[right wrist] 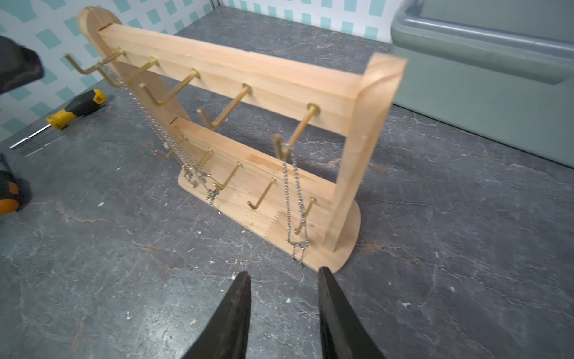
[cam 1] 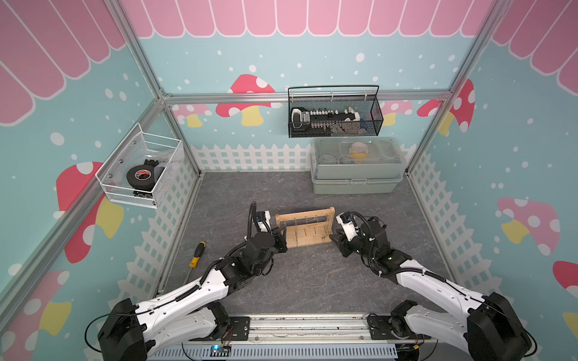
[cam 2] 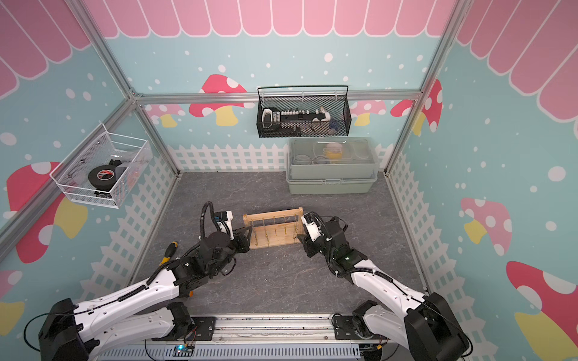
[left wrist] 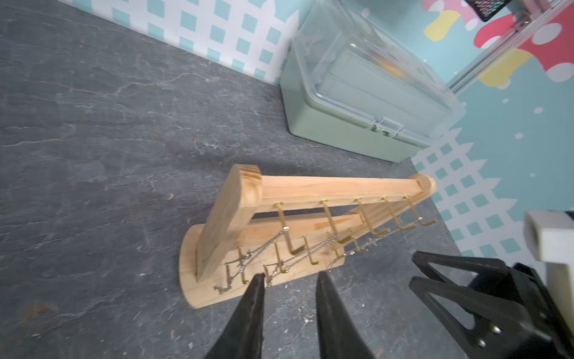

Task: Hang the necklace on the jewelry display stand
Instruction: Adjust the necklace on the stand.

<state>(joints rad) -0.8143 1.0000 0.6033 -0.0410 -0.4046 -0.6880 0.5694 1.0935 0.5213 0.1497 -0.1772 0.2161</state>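
Necklace point(right wrist: 292, 192) aside for a moment: what else is around that jewelry display stand point(cam 1: 306, 234)?

— A yellow-and-black screwdriver point(cam 1: 197, 253) lies on the desk point(cam 1: 297, 281) over on the left arm's side, well apart from the stand. A grey-green lidded box point(cam 1: 356, 175) sits against the back wall. Above it hangs a black wire basket point(cam 1: 334, 112). On the left wall there's a white wire basket point(cam 1: 140, 168) holding a roll of black tape point(cam 1: 141, 175). Toward the arms, only the stand's own gold hooks point(right wrist: 223, 115) jut out.

And the room itself?

— The desk is dark grey, veined like stone, with pale specks on it. The walls are teal with mushrooms, a white picket fence along the bottom and pink scallops on top, all in an aluminium frame.

So where's the chain, against the pincers?

— It's a silver chain on the stand, mid-desk, between the two arms. In the right wrist view, one loop hangs from the top hook nearest the upright. Its clasp end dangles to the base edge, just ahead of the right pincer point(right wrist: 284, 272), whose jaws are parted around nothing. In the left wrist view, another length droops over the lower hooks onto the base, just beside one fingertip of the left pincer point(left wrist: 290, 275). That one is spread too, with an empty gap. Whether the tip touches the chain, I can't tell, nor whether it's one piece or two.
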